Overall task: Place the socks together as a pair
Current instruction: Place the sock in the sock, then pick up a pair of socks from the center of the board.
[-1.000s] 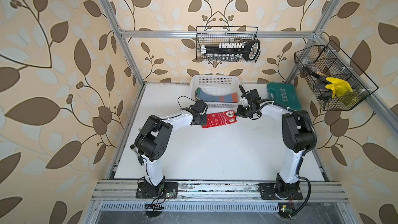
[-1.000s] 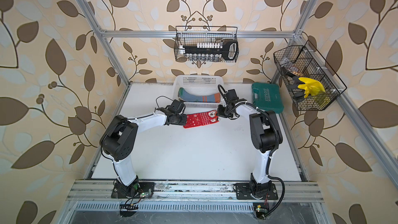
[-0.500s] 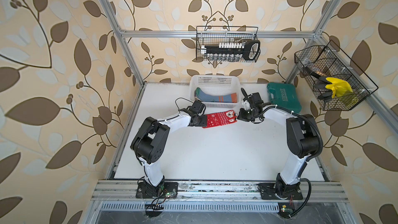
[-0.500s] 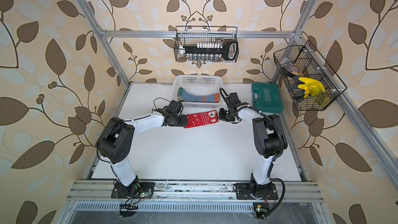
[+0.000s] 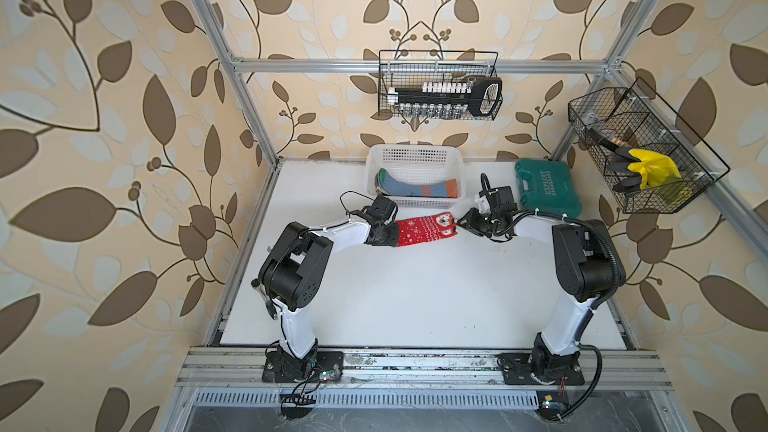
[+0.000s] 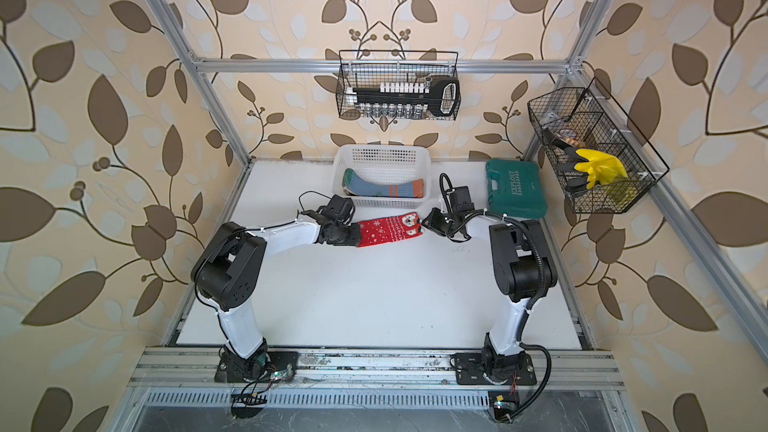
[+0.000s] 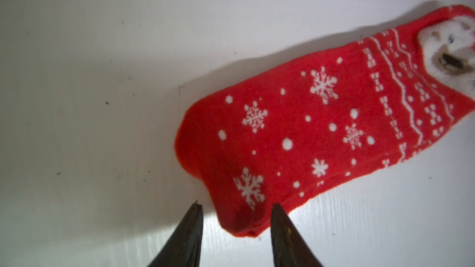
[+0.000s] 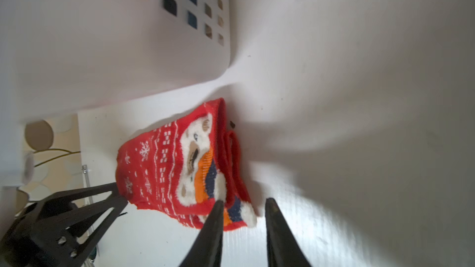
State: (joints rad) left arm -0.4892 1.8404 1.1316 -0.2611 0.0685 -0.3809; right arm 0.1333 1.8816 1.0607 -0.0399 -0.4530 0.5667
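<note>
At table (image 5: 415, 297) rear: white plastic basket (image 5: 415, 157); green tool case (image 5: 546, 187) near it; yellow glove (image 5: 650, 166) in wire basket (image 5: 658, 202).

The left arm (image 5: 299, 268) and right arm (image 5: 582, 259) are built alike: boxy black joint housings joined by smooth white link shells, each on a black base plate (image 5: 291, 367) with small coloured wires beside it. A thick black corrugated hose (image 5: 609, 251) runs along the right arm, held by white zip ties (image 5: 537, 213). A thin black cable (image 5: 347, 197) loops at the left wrist. Each wrist carries a black camera box (image 5: 500, 195). The left hand (image 7: 236, 202) and right hand (image 8: 243, 200) have matt black fingers (image 7: 190, 232) tapering to points. Seen from the right wrist, the left hand's fingers are openwork struts with silver screws (image 8: 61, 240).
</note>
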